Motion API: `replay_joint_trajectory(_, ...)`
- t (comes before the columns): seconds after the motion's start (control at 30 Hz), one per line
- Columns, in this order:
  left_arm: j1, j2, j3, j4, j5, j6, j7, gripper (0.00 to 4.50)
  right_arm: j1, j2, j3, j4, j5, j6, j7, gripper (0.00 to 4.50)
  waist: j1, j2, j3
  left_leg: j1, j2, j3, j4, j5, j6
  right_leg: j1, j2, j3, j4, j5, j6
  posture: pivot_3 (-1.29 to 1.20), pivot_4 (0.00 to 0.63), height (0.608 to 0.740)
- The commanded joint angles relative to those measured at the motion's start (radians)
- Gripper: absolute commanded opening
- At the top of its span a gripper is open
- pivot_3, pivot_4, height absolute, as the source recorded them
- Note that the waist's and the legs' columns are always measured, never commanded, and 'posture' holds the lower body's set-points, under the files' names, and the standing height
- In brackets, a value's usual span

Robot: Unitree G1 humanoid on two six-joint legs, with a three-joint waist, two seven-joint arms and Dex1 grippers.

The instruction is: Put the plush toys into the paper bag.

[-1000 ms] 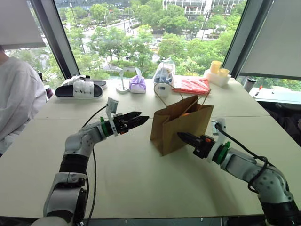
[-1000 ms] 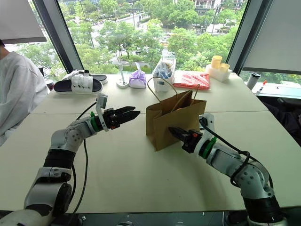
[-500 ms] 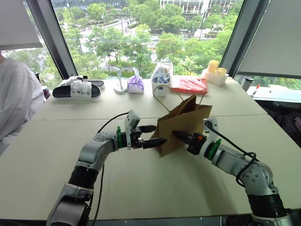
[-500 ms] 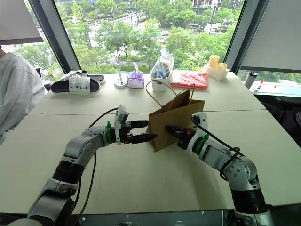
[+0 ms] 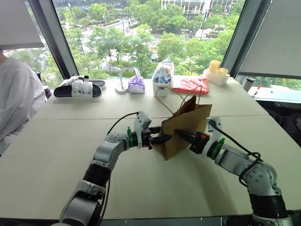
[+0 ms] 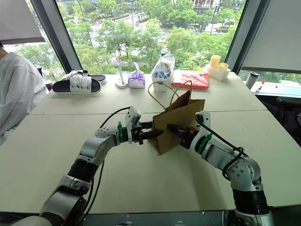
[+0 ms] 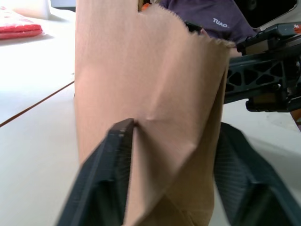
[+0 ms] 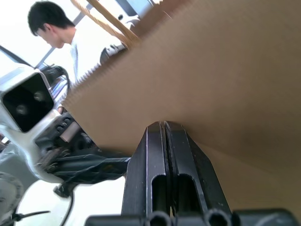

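Big windows with green trees outside stand behind the pale table point(image 5: 56, 155) I am working over. My left gripper point(image 5: 163, 138) is at the side edge of the paper bag point(image 5: 186, 129); in the left wrist view its two black fingers point(image 7: 110, 165) sit on both sides of a fold of the brown paper, still apart but closing on the bag there. My right gripper point(image 5: 182, 135) has its fingers pressed tight together, with the tips against the front face of the bag, and I cannot tell if any paper is caught between them. The bag stands tilted near the middle of the table, between my two arms, with its thin cord handles point(image 6: 162, 92) looping up. In the left wrist view a tiny bit of orange point(image 7: 146, 6) peeks over the bag's top edge. Farther back by the window I see a purple pouch point(image 5: 137, 84), a clear plastic bag point(image 5: 164, 75), a red packet point(image 5: 192, 85), yellow cups point(image 5: 215, 68) and a black-and-white sandal point(image 5: 78, 88). A person in a white top point(image 5: 16, 101) sits at my left.
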Motion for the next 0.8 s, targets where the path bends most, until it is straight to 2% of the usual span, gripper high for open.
replay_joint_trajectory(0.03,-0.028,-0.005,0.013,-0.017,0.0,-0.018,0.009,0.31,0.053,-0.034,-0.1,-0.084,0.092,0.012,0.015,0.0,0.001,0.0,0.0,0.0,0.0,0.0,0.0,0.0,0.0,0.0,0.0,0.0,0.0,0.0,0.0,0.0,0.15,0.74)
replay_joint_trajectory(0.07,-0.03,-0.007,0.016,-0.016,-0.002,-0.018,0.012,0.09,0.065,-0.04,-0.111,-0.094,0.106,0.015,0.016,0.0,0.0,0.0,0.0,0.0,0.0,0.0,0.0,0.0,0.0,0.0,0.0,0.0,0.0,0.0,0.0,0.0,0.15,0.74)
replay_joint_trajectory(0.27,-0.064,-0.024,0.034,-0.018,-0.021,-0.042,0.0,0.09,0.177,-0.092,-0.184,-0.138,0.164,0.016,0.044,0.0,-0.001,0.0,0.0,0.001,0.0,0.001,0.001,0.0,0.0,0.001,0.0,0.0,0.0,0.0,0.0,0.0,0.15,0.74)
replay_joint_trajectory(0.5,-0.16,0.017,0.052,-0.029,-0.124,0.018,-0.175,0.09,0.324,-0.16,-0.269,-0.178,0.229,0.02,0.132,0.0,-0.001,0.0,0.0,0.001,0.0,0.002,0.001,0.0,0.0,0.002,0.0,-0.001,0.0,0.0,0.0,0.0,0.15,0.74)
replay_joint_trajectory(0.63,-0.232,0.05,0.042,0.102,-0.138,0.056,-0.295,0.09,0.446,-0.202,-0.33,-0.189,0.248,0.021,0.218,0.0,0.0,0.0,0.0,0.001,0.0,0.003,0.001,0.0,0.001,0.003,0.0,-0.001,-0.001,0.0,0.0,0.0,0.15,0.74)
replay_joint_trajectory(0.8,-0.263,0.037,0.05,0.259,-0.123,0.038,-0.363,0.09,0.537,-0.195,-0.37,-0.214,0.262,-0.001,0.237,0.0,-0.002,0.0,0.0,0.001,0.0,0.003,0.002,-0.001,0.001,0.004,0.0,-0.001,0.0,0.0,0.0,0.0,0.15,0.74)
